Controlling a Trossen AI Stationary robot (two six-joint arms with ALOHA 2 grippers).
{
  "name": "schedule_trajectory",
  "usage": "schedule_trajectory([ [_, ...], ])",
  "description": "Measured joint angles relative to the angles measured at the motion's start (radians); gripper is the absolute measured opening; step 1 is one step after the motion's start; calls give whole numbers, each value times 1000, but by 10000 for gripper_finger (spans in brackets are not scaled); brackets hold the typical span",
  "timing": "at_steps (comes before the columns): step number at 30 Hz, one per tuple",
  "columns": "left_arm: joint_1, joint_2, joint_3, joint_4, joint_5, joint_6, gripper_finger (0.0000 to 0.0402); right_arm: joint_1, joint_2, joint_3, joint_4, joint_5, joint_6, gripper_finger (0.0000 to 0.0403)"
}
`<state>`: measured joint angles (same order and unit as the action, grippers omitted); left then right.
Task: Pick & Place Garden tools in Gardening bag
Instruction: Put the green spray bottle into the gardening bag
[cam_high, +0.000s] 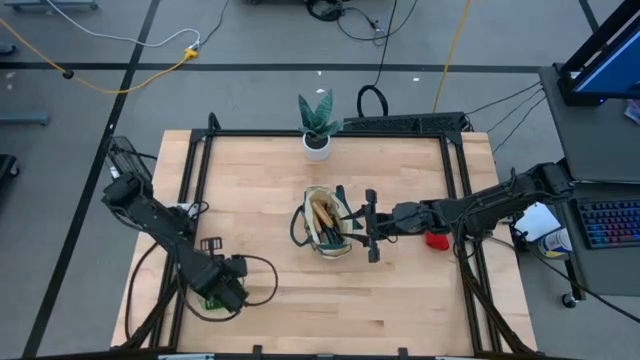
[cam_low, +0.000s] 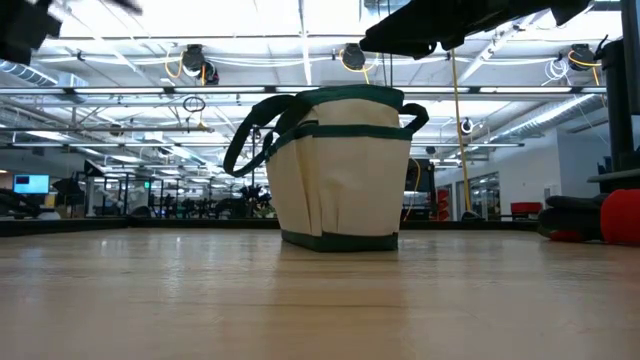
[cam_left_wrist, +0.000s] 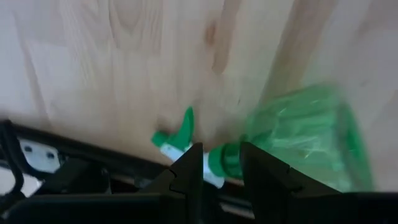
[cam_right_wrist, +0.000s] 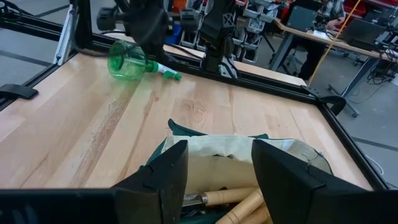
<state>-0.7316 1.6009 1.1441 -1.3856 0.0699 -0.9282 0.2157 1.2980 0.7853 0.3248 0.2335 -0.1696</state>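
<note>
the left gripper (cam_left_wrist: 221, 171) sits low at the near left edge of the table (cam_high: 400, 300), its two dark fingers (cam_left_wrist: 189, 171) set either side of the neck of the green spray bottle (cam_left_wrist: 298, 140), which lies on its side on the wood; the fingers are still partly open, not yet closed on the neck just behind the white and green trigger head. the right gripper (cam_right_wrist: 214, 171) hangs over the open mouth of the gardening bag (cam_high: 328, 222), fingers spread and holding nothing. the bag stands upright near the table's middle, with pale wooden handles (cam_right_wrist: 239, 202) showing inside it. a small red item (cam_high: 436, 239) lies just beside the right arm, toward the table's right edge. a potted plant (cam_high: 317, 125) stands at the far edge.
</note>
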Motion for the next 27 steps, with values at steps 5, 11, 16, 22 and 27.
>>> schedule_trajectory([
  [5, 30, 0, -63, 3, 53, 15, 111, 0, 0, 0, 0, 0, 0, 171],
  [11, 82, 0, -89, 16, 64, 128, 111, 0, 0, 0, 0, 0, 0, 171],
  [16, 136, 0, -89, 59, 102, 289, 111, 0, 0, 0, 0, 0, 0, 171],
  [22, 178, -2, -89, 66, 158, 456, 111, 0, 0, 0, -1, 0, 0, 171],
  [27, 193, -74, -121, 63, 161, 508, 111, 0, 0, 0, -2, 0, 0, 171],
])
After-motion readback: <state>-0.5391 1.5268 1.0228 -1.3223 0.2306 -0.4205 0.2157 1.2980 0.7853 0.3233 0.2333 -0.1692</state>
